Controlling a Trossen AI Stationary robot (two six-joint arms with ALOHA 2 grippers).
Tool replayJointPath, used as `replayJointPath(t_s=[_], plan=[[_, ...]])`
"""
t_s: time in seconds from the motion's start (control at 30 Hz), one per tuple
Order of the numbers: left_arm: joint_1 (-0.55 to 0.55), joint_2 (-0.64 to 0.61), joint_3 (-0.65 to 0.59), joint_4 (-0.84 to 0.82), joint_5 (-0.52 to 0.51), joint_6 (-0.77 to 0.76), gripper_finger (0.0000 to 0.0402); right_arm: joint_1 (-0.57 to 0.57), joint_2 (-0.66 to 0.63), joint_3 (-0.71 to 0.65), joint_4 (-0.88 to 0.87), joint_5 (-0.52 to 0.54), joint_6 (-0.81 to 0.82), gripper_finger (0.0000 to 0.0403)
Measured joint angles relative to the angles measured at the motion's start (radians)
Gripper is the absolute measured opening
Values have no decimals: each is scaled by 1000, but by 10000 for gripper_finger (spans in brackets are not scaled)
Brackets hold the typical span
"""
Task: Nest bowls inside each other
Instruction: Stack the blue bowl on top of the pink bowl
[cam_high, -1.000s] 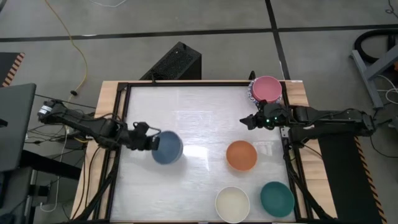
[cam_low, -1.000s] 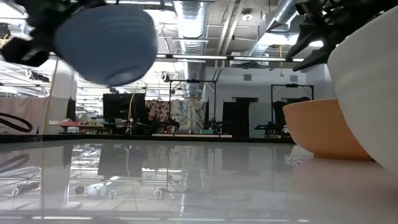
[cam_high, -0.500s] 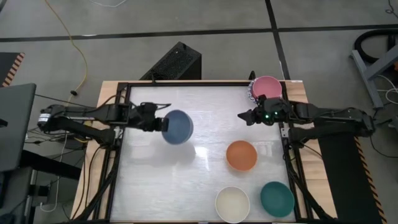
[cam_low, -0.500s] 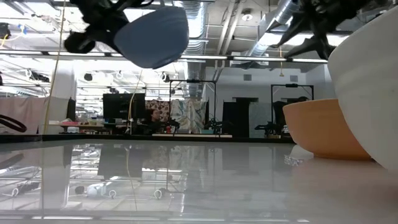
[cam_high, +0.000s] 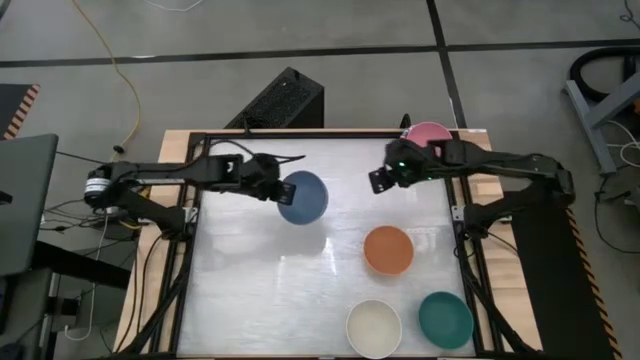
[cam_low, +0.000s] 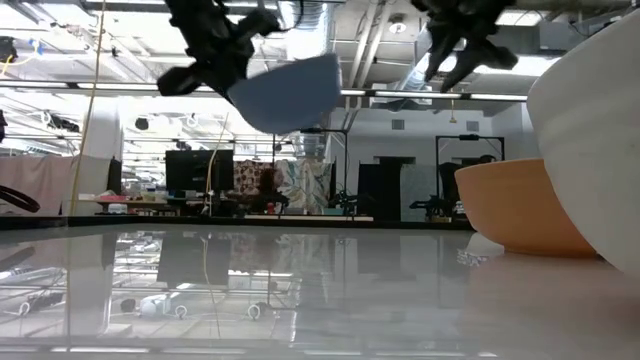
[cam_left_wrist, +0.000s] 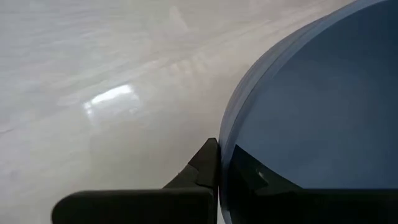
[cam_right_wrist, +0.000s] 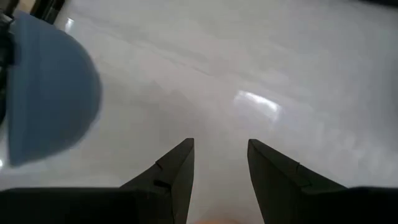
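**Blue bowl held aloft, four more on the tabletop**

Nearest the front edge of the white tabletop (cam_high: 250, 300): cream bowl (cam_high: 374, 328) and teal bowl (cam_high: 445, 319), side by side, apart. Just behind them, orange bowl (cam_high: 388, 250), upright and alone.

Farther back, mid-table: blue bowl (cam_high: 302, 197) lifted clear of the surface, tilted, pinched at its rim by the left gripper (cam_high: 272, 186); jaws closed tight on that rim, one finger inside and one outside, as seen in the left wrist view. In the low view, same bowl (cam_low: 287, 92) high above the tabletop, mouth tipped sideways.

Across from it, right gripper (cam_high: 381, 180) raised over the back right of the tabletop, jaws parted with nothing between them, facing the blue bowl but well apart from it.

Farthest back, at the rear right corner: pink bowl (cam_high: 428, 133), partly hidden by the right arm.
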Motion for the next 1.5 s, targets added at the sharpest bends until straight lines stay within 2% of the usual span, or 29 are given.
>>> replayJointPath(t_s=[0.17,0.33,0.57,0.8,1.5], plan=[[23,106,49,-4,31,23,0,1,103,98,-8,18,-49,171],[51,190,134,-9,81,79,0,2,187,138,-7,24,-56,171],[80,267,236,-128,48,175,0,34,260,143,19,68,-69,171],[106,270,240,-120,36,197,0,75,259,144,69,126,-98,171],[105,270,240,-113,-38,206,0,107,330,144,198,126,-71,171]])
